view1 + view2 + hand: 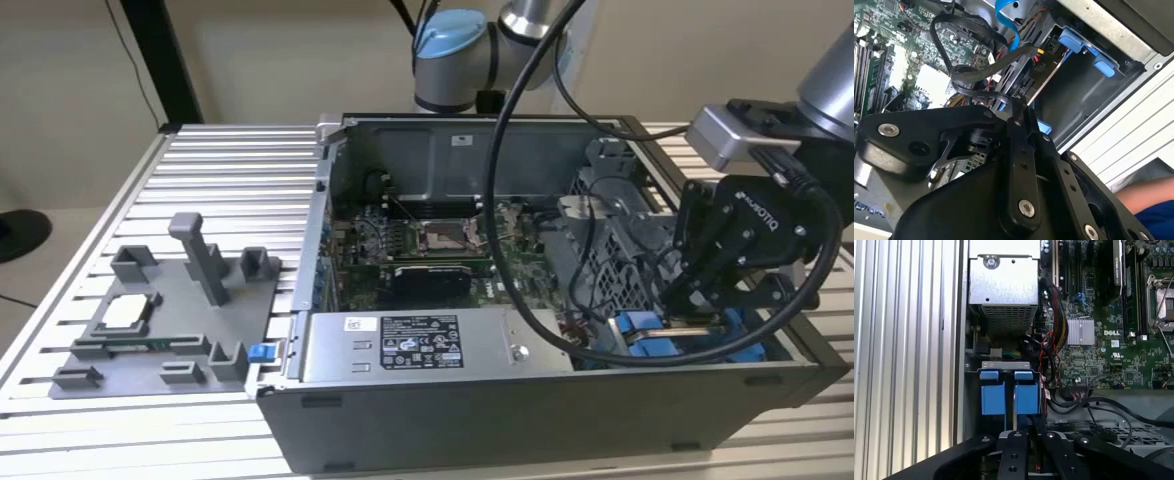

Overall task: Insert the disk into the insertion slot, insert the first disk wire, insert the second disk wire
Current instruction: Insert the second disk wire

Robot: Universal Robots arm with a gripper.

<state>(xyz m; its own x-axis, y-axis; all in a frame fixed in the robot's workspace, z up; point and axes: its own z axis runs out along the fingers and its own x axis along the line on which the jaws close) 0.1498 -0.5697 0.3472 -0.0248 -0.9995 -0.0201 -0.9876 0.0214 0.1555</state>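
Note:
The open computer case (534, 400) lies on the slatted table. At its front corner on the exterior view's right is the insertion slot (1004, 364), a grey metal bay. Two bright blue carrier fronts (1026, 397) sit side by side in it, also seen as blue plastic (643, 328); the disk's body is hidden. My gripper (687, 305) hangs just over this bay. Its fingers (1015, 125) stand close together on a black disk wire (971, 80) that loops toward the motherboard. In the first wrist view the gripper (1035, 432) sits right behind the blue fronts, the wire (1037, 422) running between its fingers.
A grey power-supply box (414, 345) with a white sticker lies along the case front. The motherboard (1104, 340) and a bundle of red and black cables (1051, 350) crowd the bay's side. A light blue flat cable (1006, 20) hangs nearby. A grey fixture tray (160, 320) stands on the exterior view's left.

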